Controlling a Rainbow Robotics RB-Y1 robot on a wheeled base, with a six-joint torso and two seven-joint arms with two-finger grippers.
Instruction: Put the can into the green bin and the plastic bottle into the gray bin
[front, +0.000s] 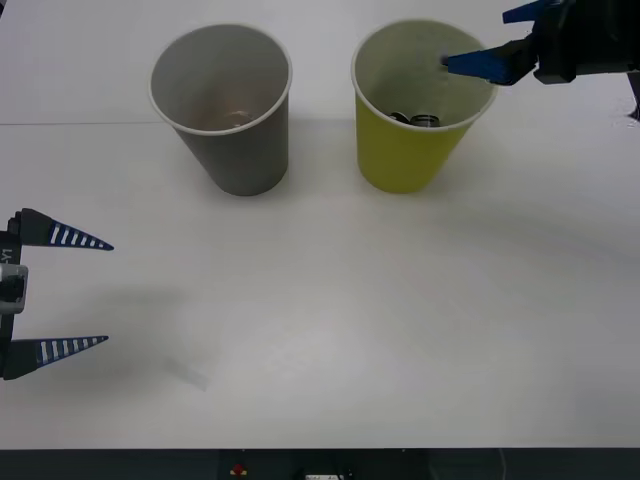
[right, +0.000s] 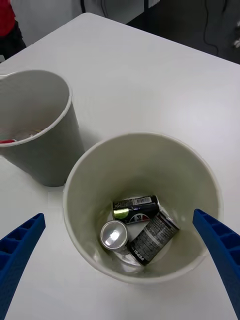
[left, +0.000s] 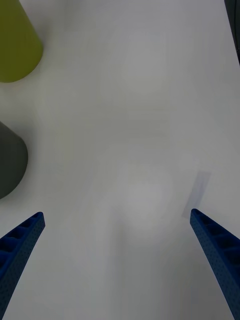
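From the front, the right gripper (front: 490, 42) hangs above the right rim of the green bin (front: 405, 150). Its blue fingers are spread wide and hold nothing. Dark cans peek out at the bottom of that cup. The gray bin (front: 235, 140) stands beside it, apart, with something pale and pinkish low inside; I cannot tell what it is. The left gripper (front: 75, 292) waits over the white table (front: 350, 320), near the robot's left edge, fingers wide and empty.

From the right wrist, three cans lie in the bottom of the green bin. The can (right: 114, 235) with the shiny pull-tab top stands nearly upright, its top facing up at the camera, so its long way runs up and down. Two dark cans (right: 145, 222) lie on their sides touching it. The can's drop looks done. The good next move, I think, is to lift the arm straight up so the fingers do not bump the rim and tip the cup.

From the left wrist, both cups show at one edge, and bare table lies between the wide, empty fingers.
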